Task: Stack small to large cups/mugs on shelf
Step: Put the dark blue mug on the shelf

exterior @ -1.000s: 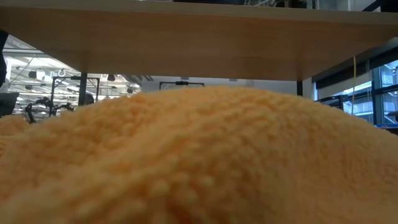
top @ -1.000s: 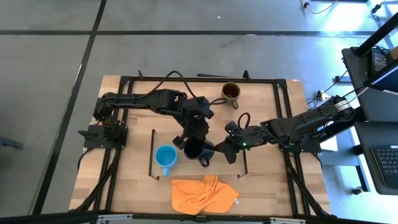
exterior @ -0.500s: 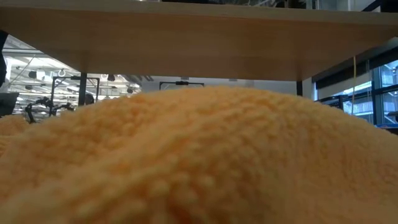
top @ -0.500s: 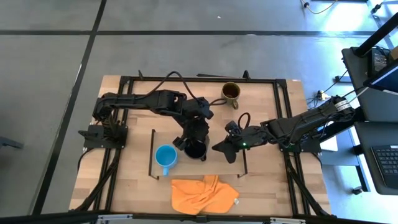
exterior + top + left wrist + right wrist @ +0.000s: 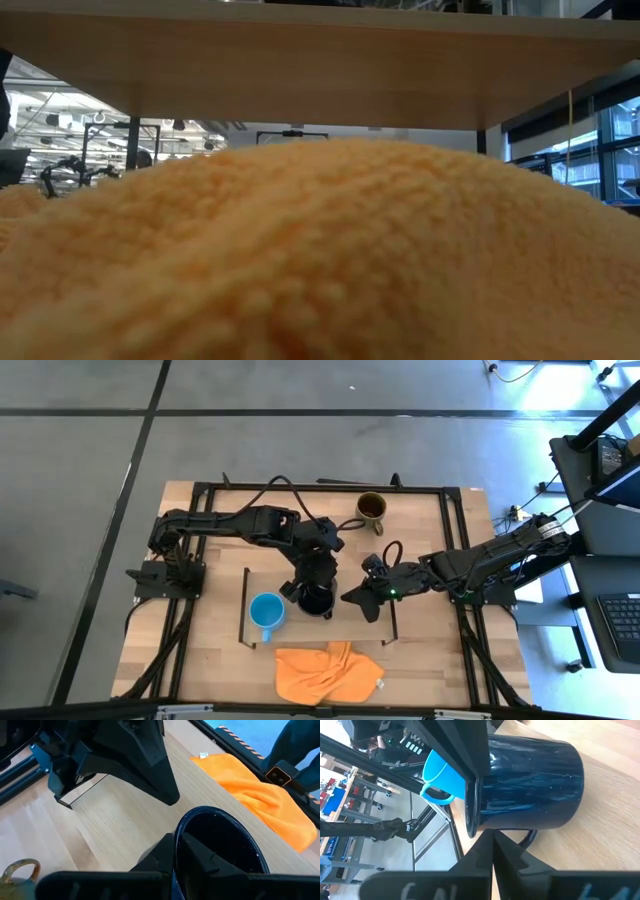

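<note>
Altogether three mugs are counted, plus one orange cloth (image 5: 328, 669) at 6 o'clock on the table (image 5: 440, 660). The light-blue mug (image 5: 265, 611) and the black mug (image 5: 314, 600) are stood side by side on the shelf (image 5: 355, 630); the olive-brown mug (image 5: 371, 508) is left apart at 12 o'clock. The black mug's rim is pinched by the left gripper (image 5: 311, 586). The right gripper (image 5: 352, 598) is held just beside that mug; its fingers are shut. The low view's lower half or so is blocked by cloth. No writing is legible.
</note>
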`<state>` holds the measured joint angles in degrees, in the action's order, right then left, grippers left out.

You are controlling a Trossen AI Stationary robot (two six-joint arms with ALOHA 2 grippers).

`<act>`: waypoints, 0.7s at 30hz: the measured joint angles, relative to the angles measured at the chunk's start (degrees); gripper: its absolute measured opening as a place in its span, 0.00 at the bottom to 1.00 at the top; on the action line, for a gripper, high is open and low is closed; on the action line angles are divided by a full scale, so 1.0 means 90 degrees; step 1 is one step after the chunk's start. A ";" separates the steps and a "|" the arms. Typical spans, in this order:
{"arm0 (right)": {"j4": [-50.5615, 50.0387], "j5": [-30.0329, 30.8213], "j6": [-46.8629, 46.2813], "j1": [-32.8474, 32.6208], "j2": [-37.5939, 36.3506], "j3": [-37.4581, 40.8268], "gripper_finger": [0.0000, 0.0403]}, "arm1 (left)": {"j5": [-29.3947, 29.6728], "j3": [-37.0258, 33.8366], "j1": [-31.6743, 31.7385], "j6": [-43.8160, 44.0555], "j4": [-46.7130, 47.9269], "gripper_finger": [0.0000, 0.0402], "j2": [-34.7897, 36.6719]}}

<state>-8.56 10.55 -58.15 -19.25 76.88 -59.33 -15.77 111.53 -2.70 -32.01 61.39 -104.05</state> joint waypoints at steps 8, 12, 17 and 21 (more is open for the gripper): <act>-0.0005 0.0002 0.0002 -0.0005 0.0000 0.0000 0.02 | 0.0019 -0.0008 0.0037 0.0047 -0.0118 0.04 -0.0017; -0.0011 0.0040 -0.0005 -0.0005 0.0000 0.0000 0.02 | 0.0019 -0.0008 0.0039 0.0058 -0.0117 0.04 -0.0017; -0.0118 0.0091 -0.0006 -0.0005 0.0000 0.0000 0.02 | 0.0010 -0.0008 0.0087 0.0146 -0.0117 0.02 -0.0017; -0.0598 0.0607 -0.0007 -0.0044 0.0000 0.0000 0.02 | -0.0034 -0.0011 0.0107 0.0185 -0.0121 0.02 -0.0019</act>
<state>-13.94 16.01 -58.22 -19.64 76.88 -59.33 -16.08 111.44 -1.74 -30.35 60.30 -104.22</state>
